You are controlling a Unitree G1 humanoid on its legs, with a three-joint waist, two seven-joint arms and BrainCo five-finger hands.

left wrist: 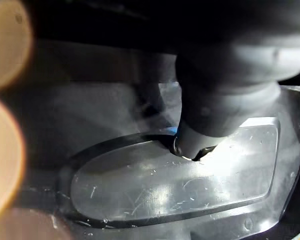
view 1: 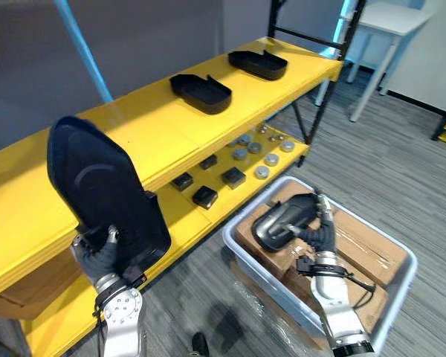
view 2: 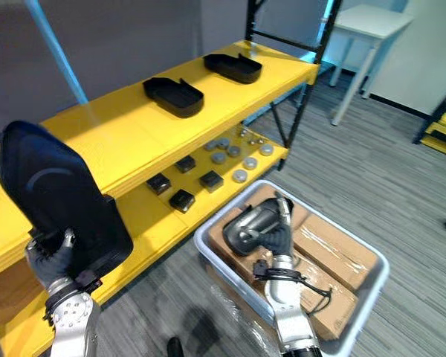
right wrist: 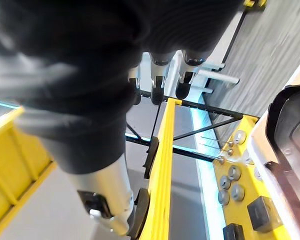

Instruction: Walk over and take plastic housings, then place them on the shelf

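The left hand (view 1: 97,256) grips the upright housing (view 1: 97,178) by its lower end just before the shelf (view 1: 149,119), while the right hand (view 1: 320,232), fingers straight, sits farther from the shelf.

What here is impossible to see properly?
Left wrist view: the held housing is blurred, edges cut off.
Eye views: right hand hides its contact with the binned housing.
Round parts on the lower shelf: too small to identify.
Bin floor: covered by cardboard boxes.

Top shelf (view 1: 137,123): bare in the middle, open from above.
Far end: near housing (view 1: 201,93), far housing (view 1: 258,64).
Lower shelf (view 1: 227,199): blocks (view 1: 204,196), discs (view 1: 262,172) scattered.
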